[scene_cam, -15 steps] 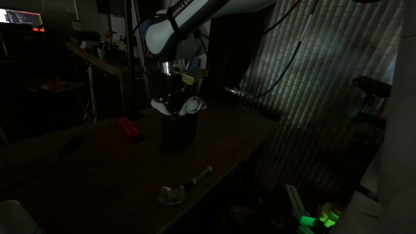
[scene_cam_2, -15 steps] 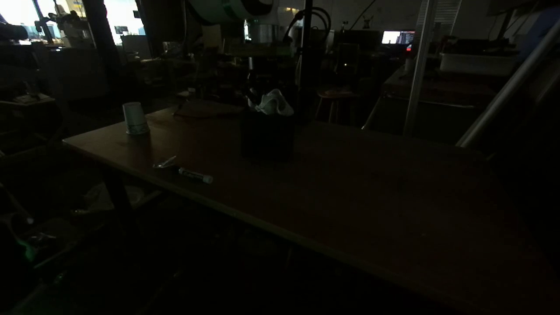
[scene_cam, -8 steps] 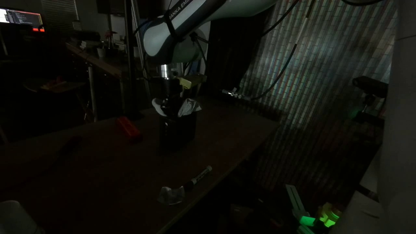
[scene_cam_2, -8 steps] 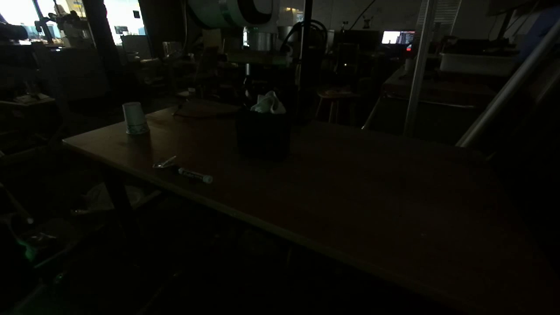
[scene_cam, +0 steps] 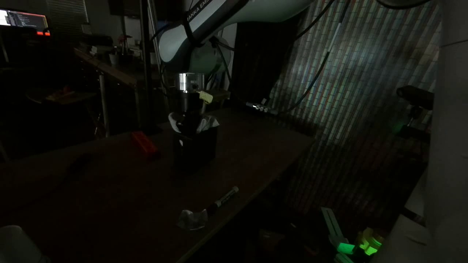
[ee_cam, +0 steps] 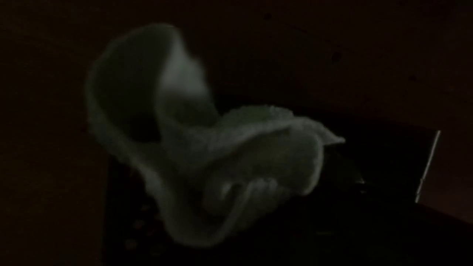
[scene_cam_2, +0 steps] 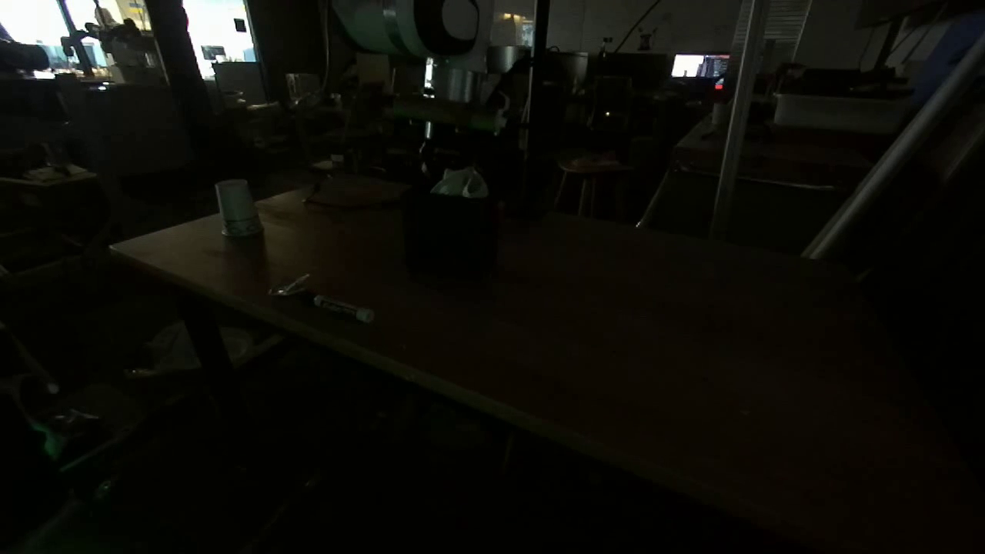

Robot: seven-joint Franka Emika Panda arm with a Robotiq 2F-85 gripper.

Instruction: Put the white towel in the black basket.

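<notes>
White towel [ee_cam: 210, 147] bunched at the mouth of a black basket [scene_cam: 195, 151], robot claw [scene_cam: 189, 122] among its folds

One white towel, crumpled into loops, sits partly in the basket's mouth and partly above it. In an exterior view a flap sticks out on each side of the claw; in the wrist view one loop shows past the basket's edge. The claw points down into the cloth. Darkness and fabric hide its fingers, so I cannot tell whether they grip the towel or have let go.

What could go wrong: the high folds may end up hanging outside if the cloth is released before they are tucked in. Cloth snagged on a fingertip could be pulled back out when the arm [scene_cam: 175, 44] lifts. The basket, if light, could slide or tip should the claw press its wall or tug the towel. The gloom would make any of these easy to miss.

Counting outward: one towel, one claw, one arm and one basket, on or above one wooden table [scene_cam: 263, 146]. Near the basket, one red block [scene_cam: 144, 143]. Near the table's edge, one marker [scene_cam: 226, 196], with one scrap of clear plastic [scene_cam: 193, 219] just beside its end. Well apart from the basket, one cup [scene_cam_2: 240, 209]. The room behind is too dark to count reliably.
</notes>
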